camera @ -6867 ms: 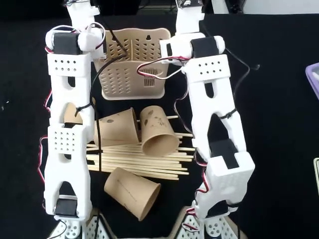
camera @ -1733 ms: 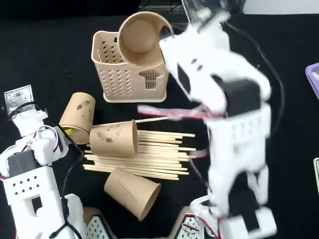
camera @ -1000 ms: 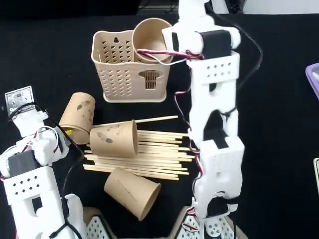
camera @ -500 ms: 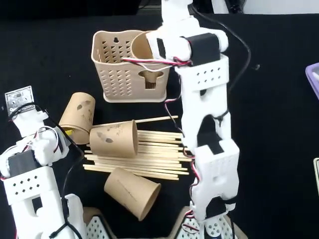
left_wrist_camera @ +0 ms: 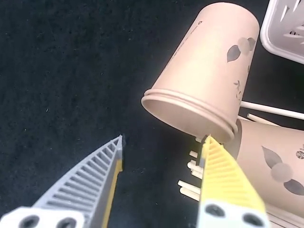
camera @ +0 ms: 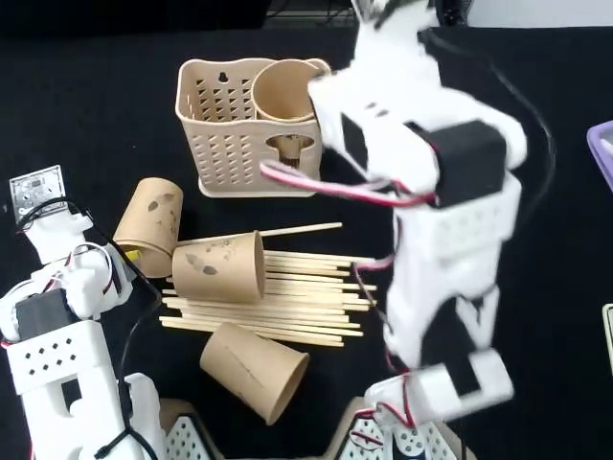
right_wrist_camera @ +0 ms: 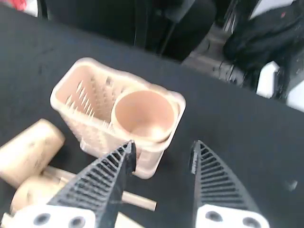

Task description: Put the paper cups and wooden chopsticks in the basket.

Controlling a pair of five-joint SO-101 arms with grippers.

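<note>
The right arm (camera: 431, 192) is standing tall and bending over the far side of the table (camera: 86, 115), which is wearing a black cloth. The right gripper (right_wrist_camera: 161, 159) is hanging open above the basket (camera: 244, 134), and its two ribbed, pointed fingers (right_wrist_camera: 116, 175) are holding nothing. The basket is sitting at the far middle of the table. It is a tan plastic box with rows of little holes in its walls. One brown paper cup (camera: 284, 91) is standing upright inside the right end of the basket, with its round mouth facing up. The left arm (camera: 57, 326) is folding low at the near left corner. The left gripper (left_wrist_camera: 163, 142) is pointing open at the left cup (camera: 150, 222), and one fingertip is coming right beside that cup's rolled rim. The left cup is lying on its side, with leaf shapes showing on its smooth wall. The middle cup (camera: 222, 268) is lying sideways on the left end of the chopsticks (camera: 297, 302). The chopsticks are lying in a flat pile of thin, pale wooden sticks in the middle of the table. The near cup (camera: 251, 369) is lying on its side just beside the near edge of the pile.
</note>
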